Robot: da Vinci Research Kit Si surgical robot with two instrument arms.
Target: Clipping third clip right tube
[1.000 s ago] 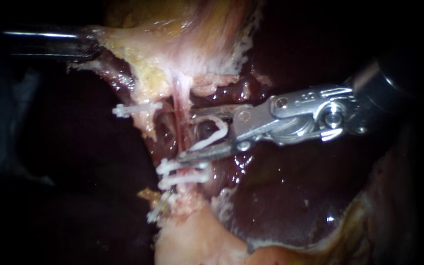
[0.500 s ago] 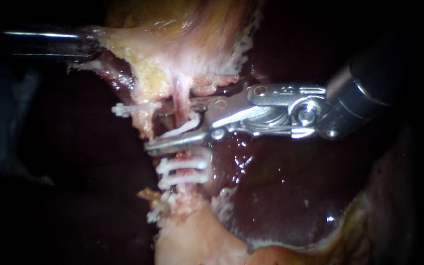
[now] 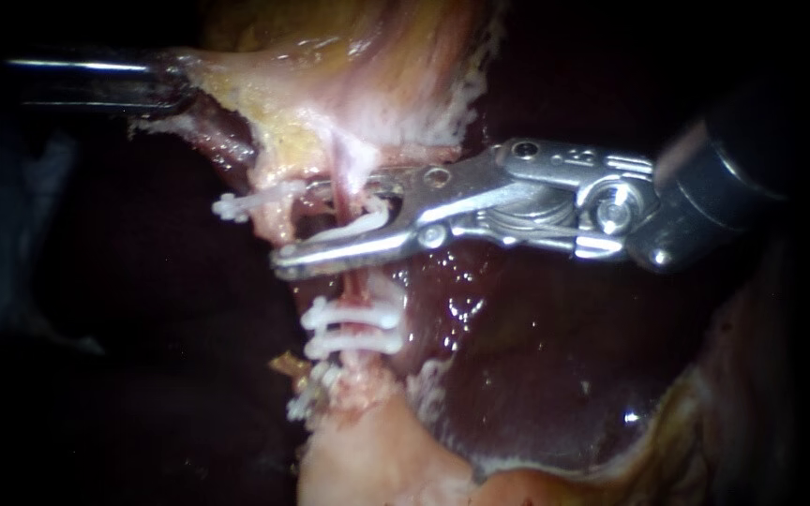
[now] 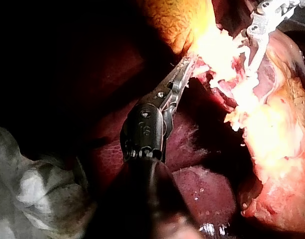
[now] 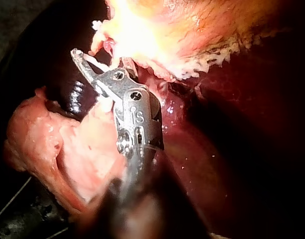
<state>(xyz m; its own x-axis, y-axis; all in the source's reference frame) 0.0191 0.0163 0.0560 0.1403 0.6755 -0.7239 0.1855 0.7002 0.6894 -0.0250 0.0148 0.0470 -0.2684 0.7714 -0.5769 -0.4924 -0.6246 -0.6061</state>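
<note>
The dark red liver [image 3: 536,365] fills the lower right of the endoscope view and lies under everything else. Above it the pale, yellow-streaked gallbladder [image 3: 349,84] is stretched toward the left. There my left instrument [image 3: 172,82] comes in along the upper edge, its jaws pinched on the gallbladder's margin (the left wrist view shows the same hold, with only the jaw tips at the bright yellow tissue). My right instrument [image 3: 330,230] enters from the right and reaches across the liver to the right tube [image 3: 360,286], a thin pink strand running down from the gallbladder. Its jaws straddle that tube from either side, narrowed but not together. They grip the loaded clip [image 3: 366,223], a white curve that lies across the tube between them. Just below the lower jaw, the two lower clips [image 3: 353,317] sit closed across the same tube, one under the other, near each other but apart. To the left, the side clip [image 3: 241,206] crosses a neighbouring strand of tissue. The lowest clip [image 3: 307,398] lies at the pale tissue edge, and what it sits on is hard to make out.
</note>
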